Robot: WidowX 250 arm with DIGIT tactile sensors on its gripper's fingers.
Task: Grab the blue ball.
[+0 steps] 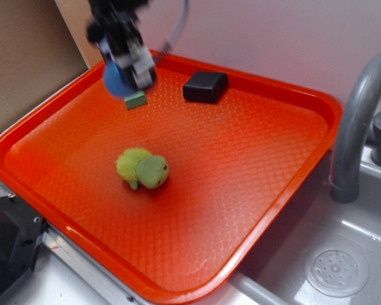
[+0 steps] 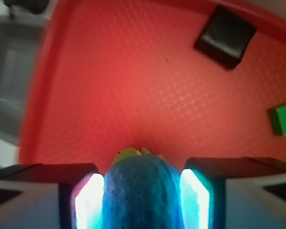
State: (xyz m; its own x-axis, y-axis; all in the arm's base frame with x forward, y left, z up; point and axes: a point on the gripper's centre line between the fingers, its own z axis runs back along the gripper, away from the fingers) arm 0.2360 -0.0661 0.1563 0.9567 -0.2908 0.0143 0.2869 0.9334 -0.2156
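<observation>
Our fingers [image 2: 142,198] clamp the blue ball [image 2: 142,191] squarely between them, raised above the tray [image 1: 273,95].

end effector [image 1: 128,67], apparently gripping blue ball [image 1: 116,81]

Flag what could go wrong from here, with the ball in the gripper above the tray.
1. The blue ball is round and sits between the two pads of the gripper; it could squirt out if the squeeze is off-centre.
2. If dropped, it would likely roll across the orange tray, perhaps toward the sink.
3. The green block lies just under the gripper and the black block nearby; lowering could hit either.
</observation>
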